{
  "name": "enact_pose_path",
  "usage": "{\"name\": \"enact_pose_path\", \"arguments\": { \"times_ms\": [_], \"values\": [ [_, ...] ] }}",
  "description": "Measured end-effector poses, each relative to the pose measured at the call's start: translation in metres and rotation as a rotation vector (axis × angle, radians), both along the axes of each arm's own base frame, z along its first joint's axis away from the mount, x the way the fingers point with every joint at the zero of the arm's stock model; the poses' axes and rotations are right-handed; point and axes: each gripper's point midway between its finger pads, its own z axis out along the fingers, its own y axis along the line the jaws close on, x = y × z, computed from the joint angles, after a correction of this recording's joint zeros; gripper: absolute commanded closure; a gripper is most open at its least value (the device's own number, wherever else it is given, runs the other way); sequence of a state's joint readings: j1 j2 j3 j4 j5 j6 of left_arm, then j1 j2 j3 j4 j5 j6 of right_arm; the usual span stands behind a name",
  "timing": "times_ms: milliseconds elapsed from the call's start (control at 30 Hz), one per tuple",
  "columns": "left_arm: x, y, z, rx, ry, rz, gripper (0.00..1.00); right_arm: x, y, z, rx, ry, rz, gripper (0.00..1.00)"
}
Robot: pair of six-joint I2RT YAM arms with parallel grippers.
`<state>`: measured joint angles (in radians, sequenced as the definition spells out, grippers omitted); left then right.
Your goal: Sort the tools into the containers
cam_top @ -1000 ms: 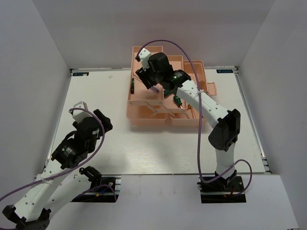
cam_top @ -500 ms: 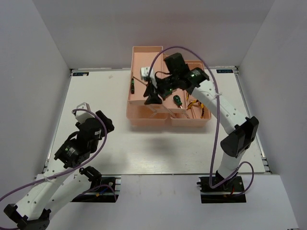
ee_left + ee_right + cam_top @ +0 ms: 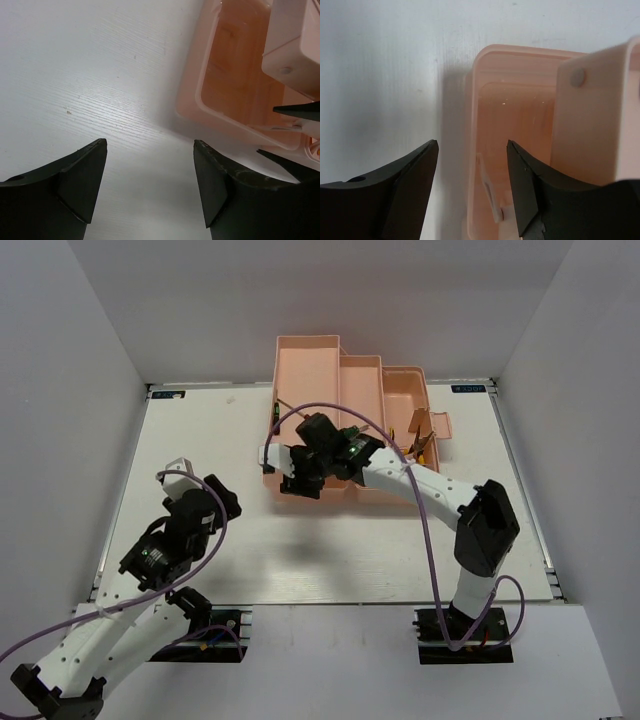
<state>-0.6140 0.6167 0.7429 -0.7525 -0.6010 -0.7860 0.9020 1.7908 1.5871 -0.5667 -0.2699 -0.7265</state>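
The salmon-pink toolbox (image 3: 310, 350) stands open at the back middle, its trays stepped out. My right gripper (image 3: 292, 483) hangs open and empty over the box's front left corner. In the right wrist view it (image 3: 472, 145) straddles the left wall of an empty pink compartment (image 3: 512, 130). My left gripper (image 3: 222, 502) is open and empty over the table, left of the box; in its own view it (image 3: 150, 145) faces the box (image 3: 235, 90). A green-handled screwdriver (image 3: 272, 420) lies in the middle tray. Yellow-and-black pliers (image 3: 418, 444) lie in the right tray. Some of the other tools are hidden.
White walls close the table (image 3: 200, 440) on the left, back and right. The right arm (image 3: 430, 485) stretches across the front of the toolbox. A raised pink tray (image 3: 590, 120) stands just right of the right gripper.
My right gripper has swung from above the toolbox's upper trays down to its front left corner. My left gripper has shifted slightly forward and right.
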Motion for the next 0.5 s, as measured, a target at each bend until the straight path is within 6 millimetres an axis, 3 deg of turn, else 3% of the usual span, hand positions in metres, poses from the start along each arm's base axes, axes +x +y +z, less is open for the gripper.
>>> {"name": "enact_pose_path", "arguments": {
  "times_ms": [133,233,333,367,500],
  "values": [
    [0.000,-0.001,0.001,-0.006,-0.004,-0.003,0.20,0.006,0.011,-0.013,-0.026,-0.105,-0.058,0.36],
    [0.000,-0.001,0.002,-0.022,-0.010,0.003,0.24,0.008,0.016,-0.034,-0.061,-0.147,-0.089,0.38],
    [-0.002,-0.001,-0.006,-0.044,-0.010,0.014,0.47,0.013,0.012,-0.064,-0.118,-0.163,-0.122,0.43],
    [-0.002,-0.001,-0.011,-0.049,-0.006,0.015,0.61,0.015,0.010,-0.072,-0.138,-0.165,-0.134,0.44],
    [-0.006,-0.007,-0.044,-0.061,0.045,-0.006,0.81,0.022,0.004,-0.094,-0.191,-0.179,-0.164,0.56]
  ]
}}
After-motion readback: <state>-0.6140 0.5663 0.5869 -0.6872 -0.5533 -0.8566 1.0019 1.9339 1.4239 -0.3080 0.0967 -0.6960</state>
